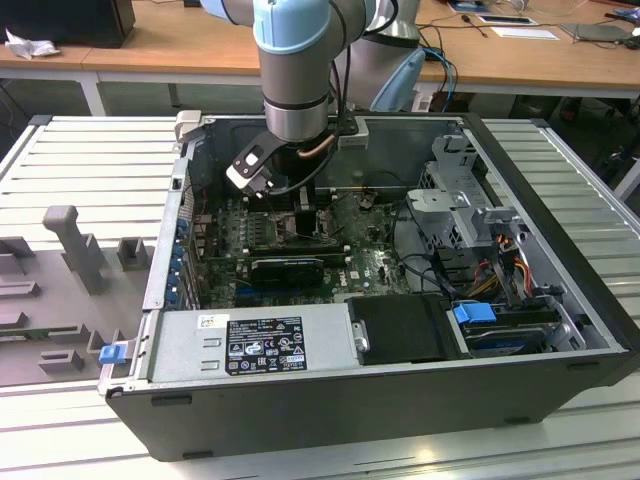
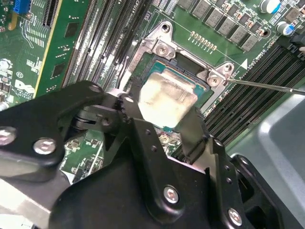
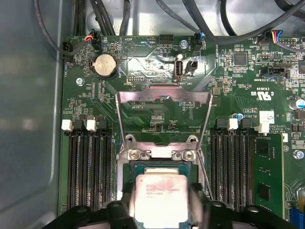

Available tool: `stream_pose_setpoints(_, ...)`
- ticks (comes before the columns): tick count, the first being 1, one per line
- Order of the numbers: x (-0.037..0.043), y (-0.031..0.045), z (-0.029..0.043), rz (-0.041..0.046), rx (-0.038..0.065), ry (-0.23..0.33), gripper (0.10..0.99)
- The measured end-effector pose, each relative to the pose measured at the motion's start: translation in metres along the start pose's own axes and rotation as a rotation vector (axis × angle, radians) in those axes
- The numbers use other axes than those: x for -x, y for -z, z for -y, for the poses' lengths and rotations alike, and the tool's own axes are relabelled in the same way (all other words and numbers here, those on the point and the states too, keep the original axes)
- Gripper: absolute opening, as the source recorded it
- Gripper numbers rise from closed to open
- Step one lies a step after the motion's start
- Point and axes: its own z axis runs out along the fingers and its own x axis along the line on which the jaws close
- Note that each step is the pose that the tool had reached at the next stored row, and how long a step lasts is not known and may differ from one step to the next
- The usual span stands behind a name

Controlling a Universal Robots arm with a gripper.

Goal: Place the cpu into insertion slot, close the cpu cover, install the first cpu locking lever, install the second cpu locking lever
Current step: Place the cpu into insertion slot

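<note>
— Cpu position?
— The cpu [image 3: 159, 195], pale top up, is right at the open socket [image 3: 143, 166] on the green motherboard [image 3: 228, 86]. Cannot tell whether it is seated or just above. It reads the same in the second wrist view.
— Grip?
— The gripper [image 3: 161, 202] is clamped on the cpu, with the black fingers [image 2: 193, 131] pressed against two opposite edges.
— Cover?
— The cpu cover [image 3: 162, 97] is swung open and raised off the socket on its hinge side. The board shows through its window. A thin locking lever [image 2: 267, 86] stands free past one socket corner.
— Surroundings?
— Memory slots [image 3: 88, 162] flank the socket on both sides. In the exterior view, the arm [image 1: 295, 70] reaches down into an open computer case [image 1: 400, 410] lying on a ribbed grey worktop [image 1: 90, 150].
</note>
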Motion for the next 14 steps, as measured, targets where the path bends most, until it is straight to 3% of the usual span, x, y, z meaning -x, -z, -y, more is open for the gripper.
stream_pose_setpoints(1,-0.0002,-0.0002,0.0,-0.0003,0.0,0.0,0.604)
stream_pose_setpoints(6,-0.0003,0.0011,-0.0001,-0.0005,0.0,0.0,0.604)
stream_pose_setpoints(8,-0.0004,0.0041,-0.0003,-0.0005,0.0,0.0,0.522)
stream_pose_setpoints(9,-0.0004,0.0055,-0.0004,-0.0006,0.0,0.0,0.522)
stream_pose_setpoints(12,-0.0005,0.0091,-0.0007,-0.0006,0.0,0.0,0.337)
stream_pose_setpoints(14,-0.0005,0.0112,-0.0009,-0.0006,0.0,0.0,0.337)
